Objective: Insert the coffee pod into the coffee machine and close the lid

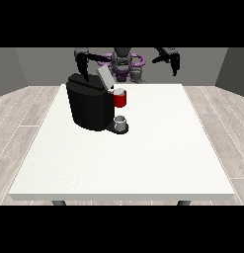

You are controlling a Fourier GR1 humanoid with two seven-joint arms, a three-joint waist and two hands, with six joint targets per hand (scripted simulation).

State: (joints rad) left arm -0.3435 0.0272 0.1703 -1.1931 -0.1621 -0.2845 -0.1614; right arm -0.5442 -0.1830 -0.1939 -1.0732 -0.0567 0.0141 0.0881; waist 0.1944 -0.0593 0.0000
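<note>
One boxy black coffee machine (91, 106), grey lid (104, 77) raised.

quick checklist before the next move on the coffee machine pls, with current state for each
1. Lid open for loading: ok, it stands tilted up above the coffee machine.
2. Pod in the red holder: cannot tell, only a pale top shows there.
3. Cup under the spout: ok, on the machine's base.
4. Hand at the view's left near the lid: ok, raised behind the machine; contact with anything cannot tell.
5. Hand at the view's right out of the way: ok, raised far from the machine.
6. Lid closed: not ok, not yet done.
</note>
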